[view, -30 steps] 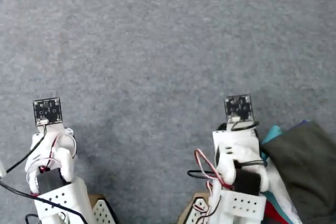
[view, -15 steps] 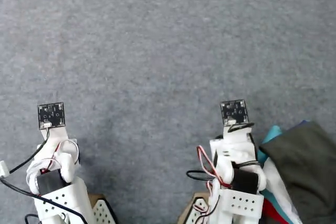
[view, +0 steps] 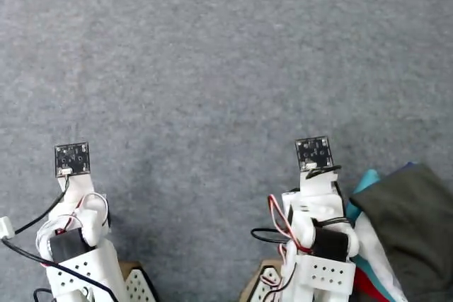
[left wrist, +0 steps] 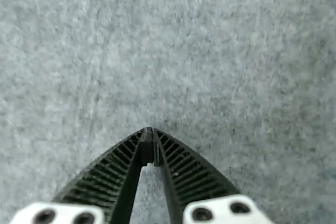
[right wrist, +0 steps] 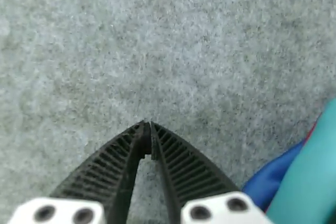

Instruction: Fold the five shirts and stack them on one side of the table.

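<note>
The shirts (view: 407, 231) lie piled at the near right corner of the grey felt worktop (view: 226, 68). A dark grey shirt is on top, and teal, white, blue and red edges show beneath it. That makes five colours, though I cannot be sure each is a separate folded shirt.

The left gripper (left wrist: 148, 134) hangs over bare felt near the near left corner, its jaws together and holding nothing. The right gripper (right wrist: 147, 127) is likewise closed and empty, just beside the pile, with the teal (right wrist: 310, 182) and blue (right wrist: 268, 182) cloth at its flank.

Judging by this, folding and stacking look finished. No move is left, and both grippers can stay shut and leave the pile as it is.
</note>
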